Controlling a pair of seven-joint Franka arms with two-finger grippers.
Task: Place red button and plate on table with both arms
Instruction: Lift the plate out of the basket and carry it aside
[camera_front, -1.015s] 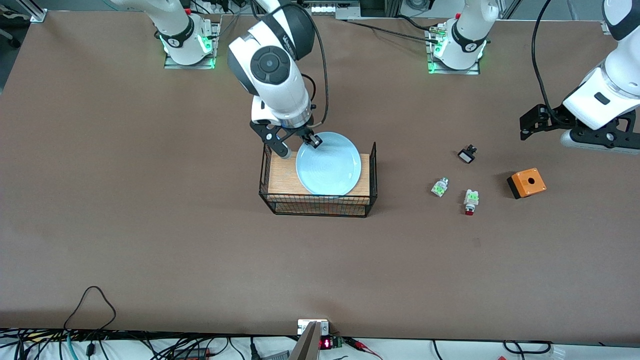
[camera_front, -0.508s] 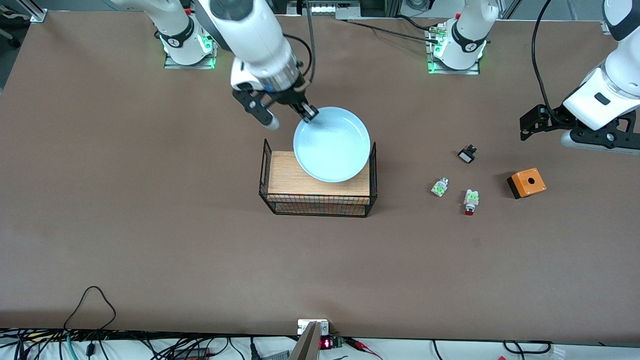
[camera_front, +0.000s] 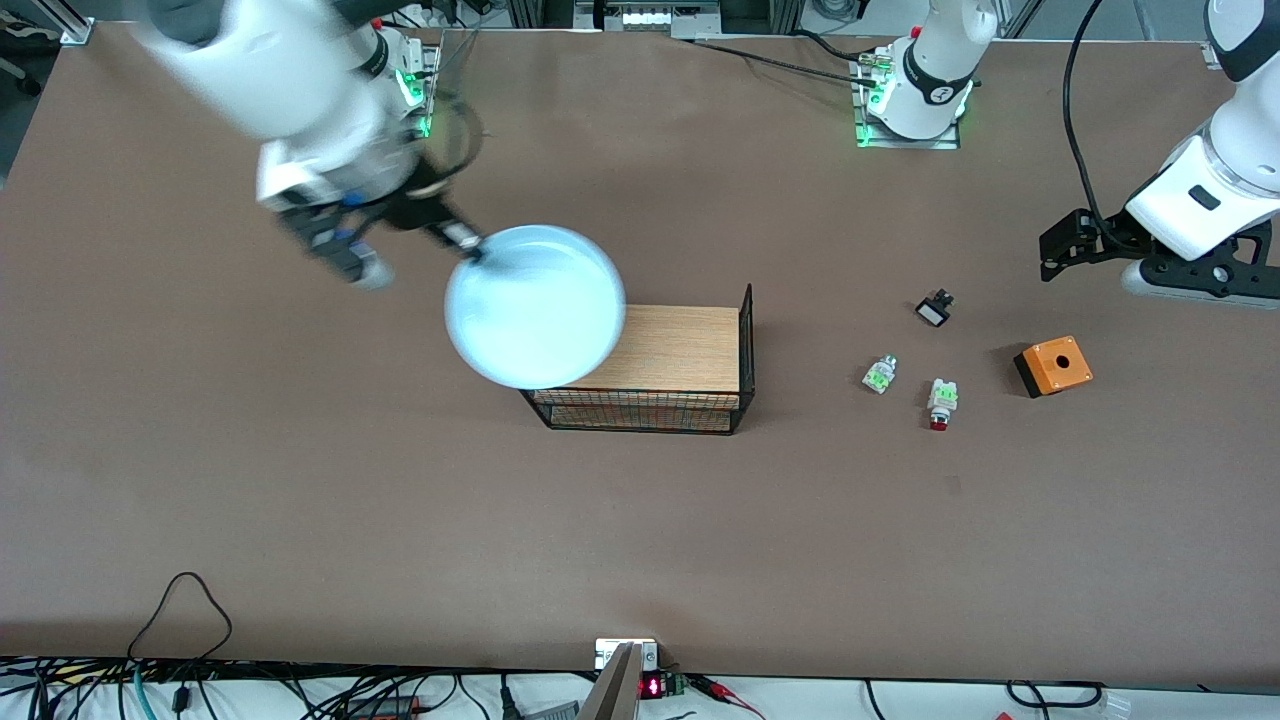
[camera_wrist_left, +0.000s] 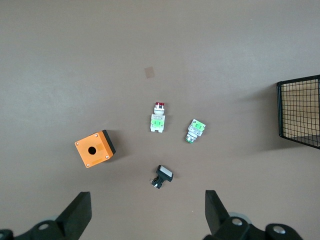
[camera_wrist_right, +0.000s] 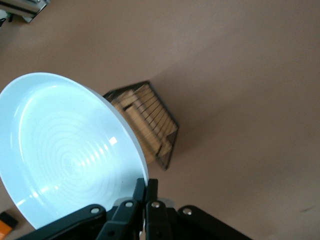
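Plate risk: the right gripper (camera_front: 468, 243) pinches the plate (camera_front: 535, 305) by one spot on its rim, fingers pressed tight together on it. The plate hangs in the air over the wire stand (camera_front: 690, 350) at that stand's 9 o'clock end. With so small a hold the plate could swing or slip out, so take the carry slowly.
Clip risk: the plate's edge overlaps the stand in the front view. If you lower too soon it may catch the wire frame, so clear the stand first and then set down on the table (camera_front: 300, 480).
Button risk: the red button (camera_front: 940, 403) lies on the table, red cap toward 6 o'clock. A green-and-clear part (camera_front: 879, 374) lies near it at its 10 o'clock, so you could grab the wrong one. Check for the red cap.
Crowding: a black-and-white part (camera_front: 934, 308) lies at the button's 12 o'clock and an orange box (camera_front: 1053, 366) at its 2 o'clock. A wide approach may knock them.
Left gripper (camera_wrist_left: 147, 202): fingers spread wide, holding nothing. It waits in the air over the table near the orange box.
Plate contents: nothing in it.
Stand contents: the wood top is bare where it shows.
Orange box: one round hole on top. You cannot tell what is inside.
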